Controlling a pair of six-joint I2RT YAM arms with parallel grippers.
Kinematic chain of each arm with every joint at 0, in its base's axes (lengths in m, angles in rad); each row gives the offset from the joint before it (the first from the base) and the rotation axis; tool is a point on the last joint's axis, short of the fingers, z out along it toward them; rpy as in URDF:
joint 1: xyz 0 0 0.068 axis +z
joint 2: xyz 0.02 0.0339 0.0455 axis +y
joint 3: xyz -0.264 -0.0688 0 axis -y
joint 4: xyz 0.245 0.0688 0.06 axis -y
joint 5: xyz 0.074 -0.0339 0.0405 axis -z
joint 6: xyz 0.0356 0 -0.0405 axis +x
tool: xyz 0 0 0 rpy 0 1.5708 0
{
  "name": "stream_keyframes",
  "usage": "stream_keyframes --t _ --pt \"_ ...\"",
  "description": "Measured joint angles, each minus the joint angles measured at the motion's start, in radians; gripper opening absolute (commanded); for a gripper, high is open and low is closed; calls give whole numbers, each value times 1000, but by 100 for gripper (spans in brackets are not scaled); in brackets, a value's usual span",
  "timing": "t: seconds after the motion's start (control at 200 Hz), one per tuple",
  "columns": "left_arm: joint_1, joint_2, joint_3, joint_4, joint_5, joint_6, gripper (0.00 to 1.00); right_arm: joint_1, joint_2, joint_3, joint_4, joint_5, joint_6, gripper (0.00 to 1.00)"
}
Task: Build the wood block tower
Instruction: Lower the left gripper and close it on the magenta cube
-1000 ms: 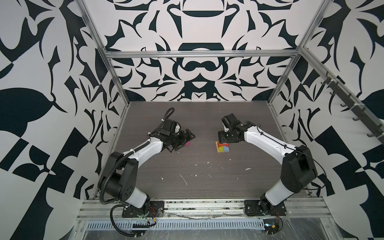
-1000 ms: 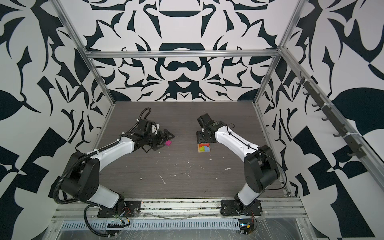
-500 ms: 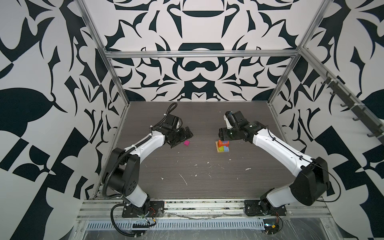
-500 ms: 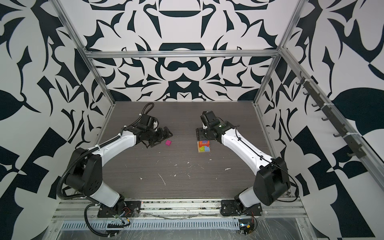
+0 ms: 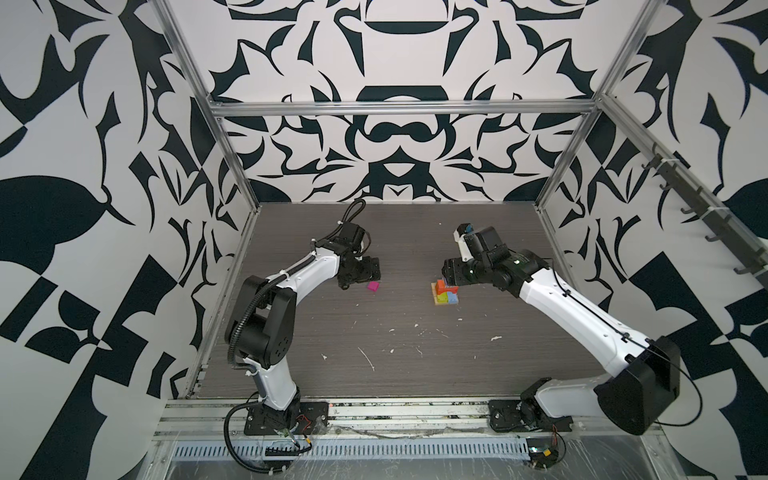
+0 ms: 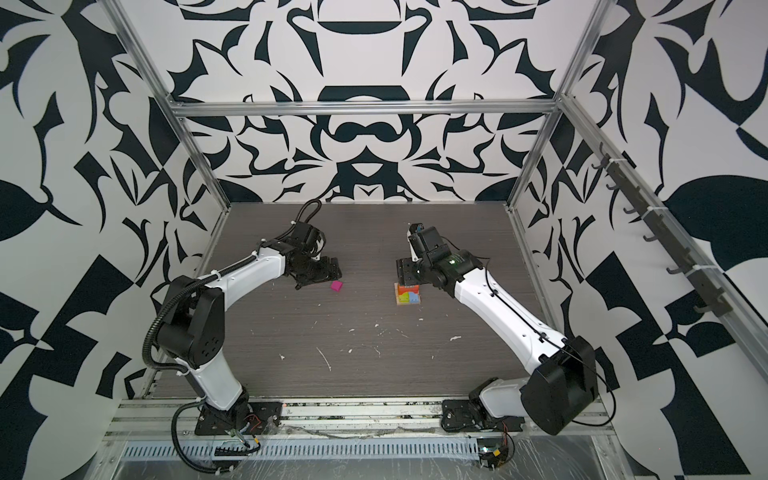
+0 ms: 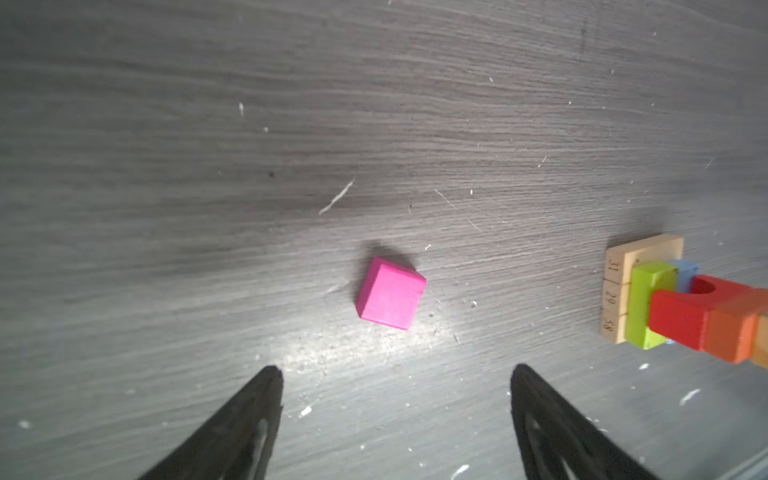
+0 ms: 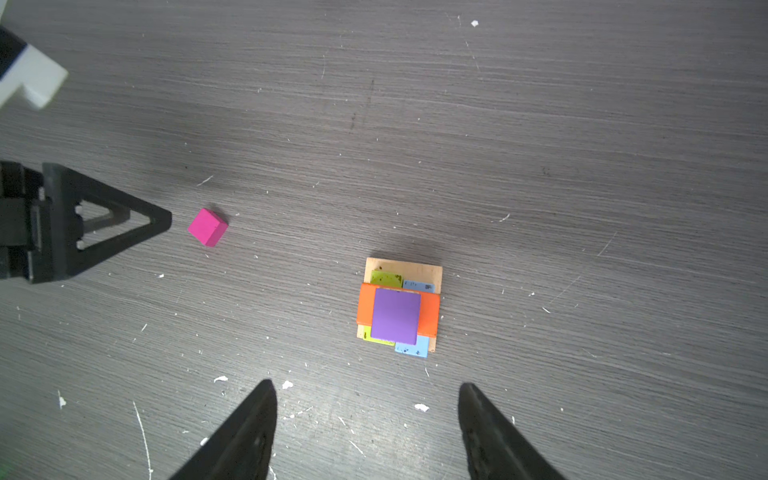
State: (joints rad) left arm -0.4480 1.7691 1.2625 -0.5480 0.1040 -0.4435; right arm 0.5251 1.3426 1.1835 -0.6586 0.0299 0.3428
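Plainly, the left pincer (image 7: pixel 397 372) is released: in the left wrist view its two dark fingers stand wide apart at the bottom of the frame, with bare tabletop (image 7: pixel 208 124) between them and nothing held. The magenta cube (image 7: pixel 390 294) lies on the tabletop near the centre of that frame, ahead of the fingertips and touching neither, turned at a slant to the wood grain. In both top views the cube (image 5: pixel 373 286) sits just right of the left pincer and left of centre, apart from the wood block tower (image 5: pixel 446 293), which stands right of centre. The right pincer (image 8: pixel 365 385) is likewise released and empty. Its fingers are spread at the bottom of the right wrist frame, and the tower lies ahead of them, touching neither. Seen from there, the tower has a tan plank base (image 8: pixel 415 266). On it, a lime green block (image 8: pixel 386 277) and a light blue block (image 8: pixel 415 351) lie side by side. An orange block (image 8: pixel 430 311) is laid across those, with a purple block (image 8: pixel 395 316) on top. At the right edge of the left wrist frame, a red block (image 7: pixel 681 316) with a half-round notch shows beside the orange one.
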Motion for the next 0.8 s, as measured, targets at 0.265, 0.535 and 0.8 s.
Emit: stream_keyframes --t 0.265,0.535,0.8 --pt "-48 68 42 -21 -76 120 77 0 -32 -16 13 -5 -14 72" --pt "-63 124 42 -25 -93 169 68 0 -69 -49 31 -10 -29 72" --pt "-63 186 69 -25 -97 191 63 0 -69 -92 49 -43 -23 71"
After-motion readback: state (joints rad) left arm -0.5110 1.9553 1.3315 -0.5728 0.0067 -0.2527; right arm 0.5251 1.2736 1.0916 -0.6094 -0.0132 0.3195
